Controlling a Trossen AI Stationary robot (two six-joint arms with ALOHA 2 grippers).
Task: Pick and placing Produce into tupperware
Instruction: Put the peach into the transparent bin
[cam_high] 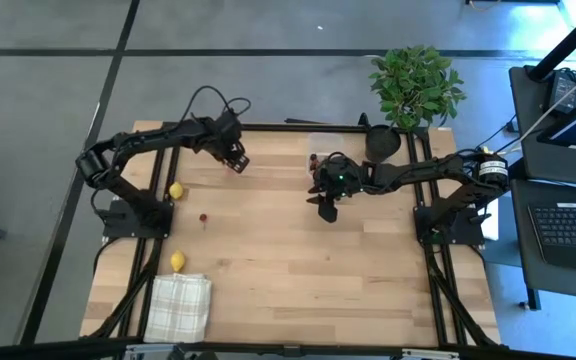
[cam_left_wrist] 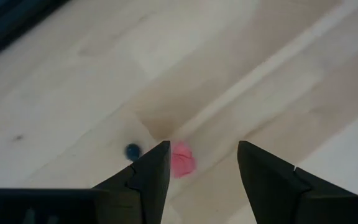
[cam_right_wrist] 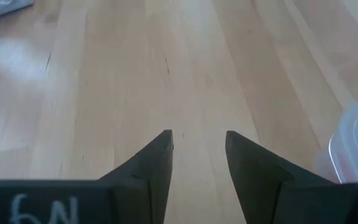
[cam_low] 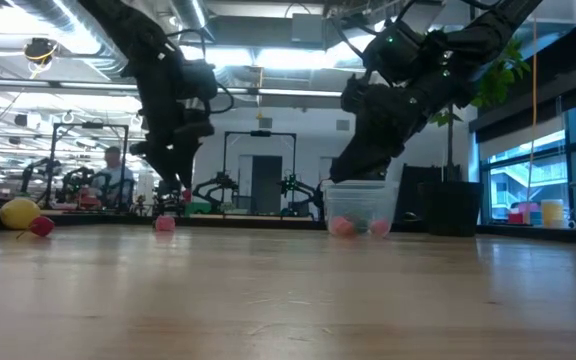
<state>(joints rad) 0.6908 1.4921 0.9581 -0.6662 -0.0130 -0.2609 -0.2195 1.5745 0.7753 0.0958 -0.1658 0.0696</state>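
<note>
The tupperware [cam_low: 360, 209], a clear box with pink pieces inside, stands on the table near its far edge; its rim [cam_right_wrist: 355, 142] shows beside my right gripper [cam_right_wrist: 197, 142], which hangs open and empty just in front of it [cam_high: 326, 205]. My left gripper [cam_left_wrist: 202, 155] hovers open above the far left of the table [cam_high: 236, 158]. Under it a pink piece of produce [cam_left_wrist: 183, 160] and a small dark berry [cam_left_wrist: 132, 150] lie on the wood. Two lemons [cam_high: 176, 190] [cam_high: 178, 262] and a red berry [cam_high: 203, 217] lie farther toward the near left.
A white checked cloth [cam_high: 180, 305] lies at the near left corner. A black pot [cam_high: 383, 143] with a green plant [cam_high: 415, 84] stands at the far right, beside the box. Bare wood spreads across the middle and near right of the table [cam_high: 318, 280].
</note>
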